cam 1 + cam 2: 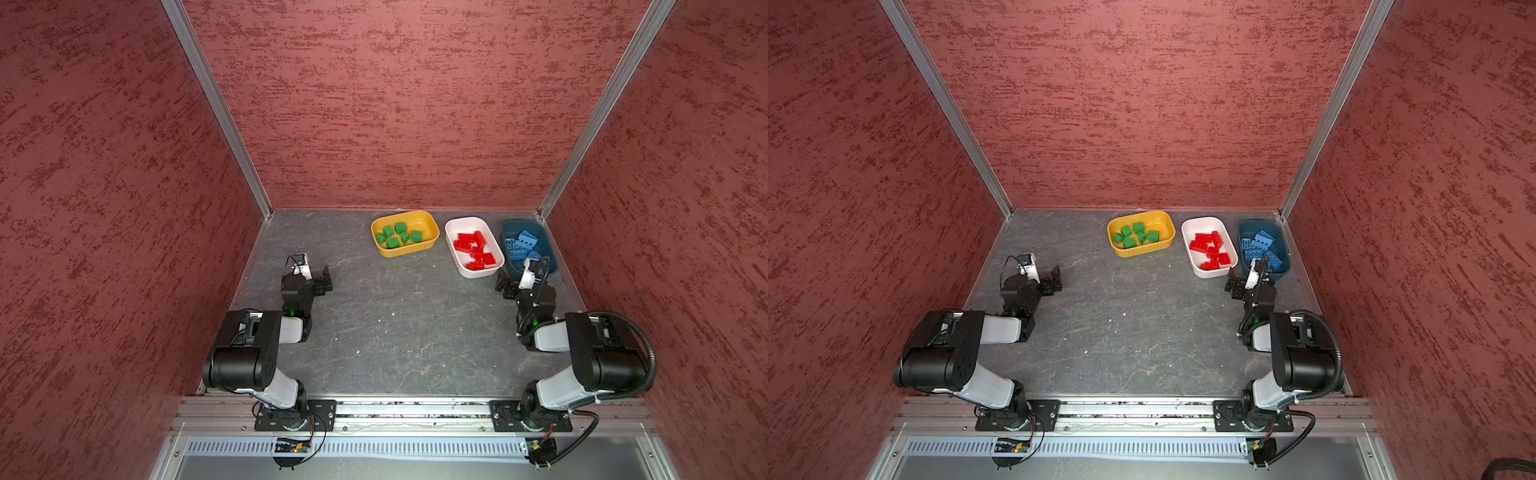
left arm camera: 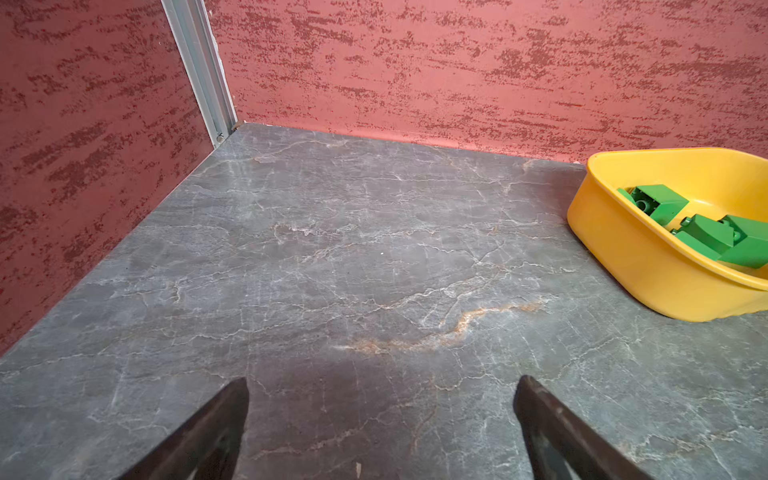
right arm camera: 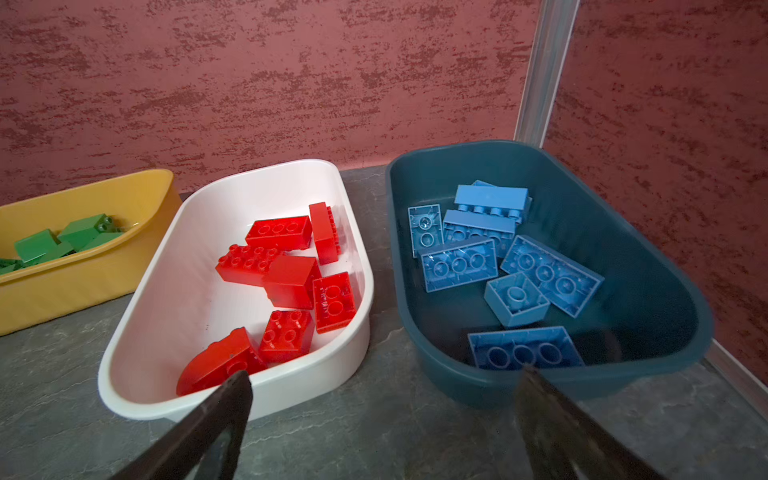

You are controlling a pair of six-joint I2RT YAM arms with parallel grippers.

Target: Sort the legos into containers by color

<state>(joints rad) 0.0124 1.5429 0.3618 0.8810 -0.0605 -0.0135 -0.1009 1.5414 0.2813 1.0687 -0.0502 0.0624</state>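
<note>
Right hand (image 3: 385, 374), released, empty, just beside the teal tub (image 3: 623, 232) of blue legos (image 3: 459, 264); left hand (image 2: 383, 379), released, well apart.

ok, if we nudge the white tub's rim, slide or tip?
Probably slides: the white tub is shallow and broad-based on a smooth table. Looks like thin, light plastic, so it may pivot. The loose red bricks would likely shift inside.

readable text: none | embossed marks on red brick (image 3: 334, 303): too blurred
</note>
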